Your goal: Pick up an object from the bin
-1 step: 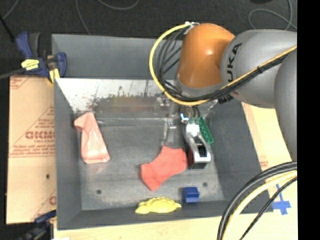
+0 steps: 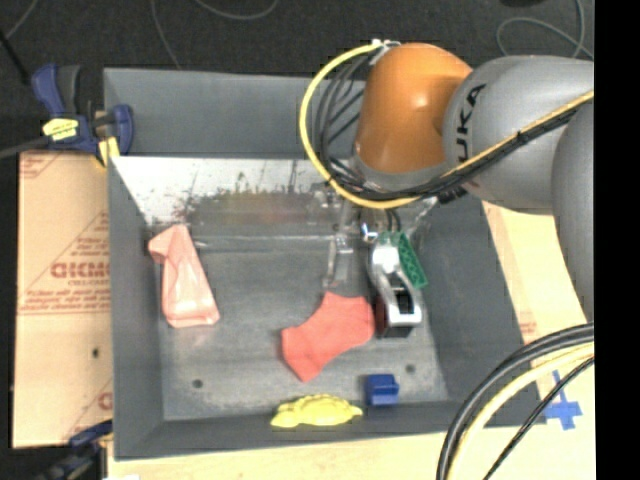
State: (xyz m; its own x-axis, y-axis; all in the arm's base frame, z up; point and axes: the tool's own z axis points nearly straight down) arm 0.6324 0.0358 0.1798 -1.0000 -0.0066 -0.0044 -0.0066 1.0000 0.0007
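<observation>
Claw [image 2: 362, 268] hangs low in the right half of the bin [image 2: 135, 348], under the orange cover [image 2: 410, 108] on the wrist of the grey arm [image 2: 520, 118] that comes in from the right. Yellow and black cables [image 2: 320, 98] loop round that cover. From where I sit I cannot tell how far the claw is open, and I see nothing that I could call held.

Right below it lies a red cloth [image 2: 325, 336], a soft folded piece that runs from the middle of the bin floor up and to the right. Its far right end lies directly under the claw, and I cannot tell whether the two touch. This is the thing nearest to the claw.

Just to the right of the claw I see a white and black piece [image 2: 400, 308] and above it a green piece [image 2: 410, 260]. I cannot tell whether they belong to the arm or lie loose in the bin.

The other things lie apart from the claw. A pink bag [image 2: 183, 278], crumpled and long, lies well off at the left side of the floor. A small blue block [image 2: 381, 389] sits near the front wall, on the near side of the red cloth and clear of it. A flat yellow thing [image 2: 315, 411] lies at the near edge of the bin, left of the blue block.
</observation>
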